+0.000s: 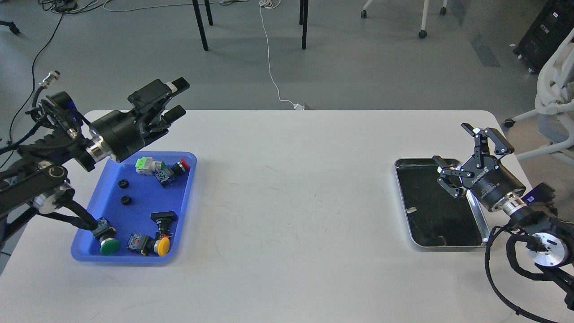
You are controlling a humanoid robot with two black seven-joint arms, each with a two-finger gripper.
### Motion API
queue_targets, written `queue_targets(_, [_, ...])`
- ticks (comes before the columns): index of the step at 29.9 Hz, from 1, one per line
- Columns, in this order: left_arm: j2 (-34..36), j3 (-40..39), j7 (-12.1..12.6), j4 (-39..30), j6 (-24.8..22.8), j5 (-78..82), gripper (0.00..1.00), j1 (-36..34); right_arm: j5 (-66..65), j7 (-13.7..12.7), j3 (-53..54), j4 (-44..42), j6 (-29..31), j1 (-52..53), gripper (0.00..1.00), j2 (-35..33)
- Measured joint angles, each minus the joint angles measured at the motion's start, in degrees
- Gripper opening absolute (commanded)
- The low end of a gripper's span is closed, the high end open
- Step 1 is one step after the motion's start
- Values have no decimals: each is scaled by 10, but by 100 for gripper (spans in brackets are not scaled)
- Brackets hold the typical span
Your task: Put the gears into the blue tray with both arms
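Note:
The blue tray (184, 197) lies at the table's left side. Two small black gears rest on its floor, one (121, 183) just above the other (126, 200). My left gripper (177, 98) is raised above the tray's far edge, pointing up and right, open, with nothing between its fingers. My right gripper (453, 150) hovers open and empty over the right part of the metal tray (406, 211).
Several push-button switches with green, red and yellow caps lie in the blue tray: a pair (162, 169) at the far end, others (148, 237) at the near end. The metal tray's black inside shows a small pale reflection (410, 210). A white chair (556, 89) stands beyond the table's right corner.

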Motion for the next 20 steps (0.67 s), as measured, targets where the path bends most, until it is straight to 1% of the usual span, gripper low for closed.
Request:
queue_targets(4, [-79, -121, 0, 0, -1, -7, 98, 91, 0, 0, 0, 1, 0, 2, 99, 1])
queue_targets(8, [-155, -211, 0, 19, -7, -9, 98, 139, 1, 0, -3, 0, 0, 5, 99, 1])
queue_targets(10, [-185, -248, 1, 39, -20, -9, 98, 159, 1, 0, -4, -2, 0, 8, 99, 3])
queue_targets(13, [-213, -286, 22, 68, -55, -13, 98, 176, 1, 0, -5, -4, 0, 9, 99, 16])
queue_targets(16, [-224, -298, 42, 86, -83, -29, 98, 192, 1, 0, -3, -4, 0, 10, 99, 26])
queue_targets(20, [-233, -301, 50, 89, -95, -39, 98, 207, 1, 0, -3, -4, 0, 10, 99, 29])
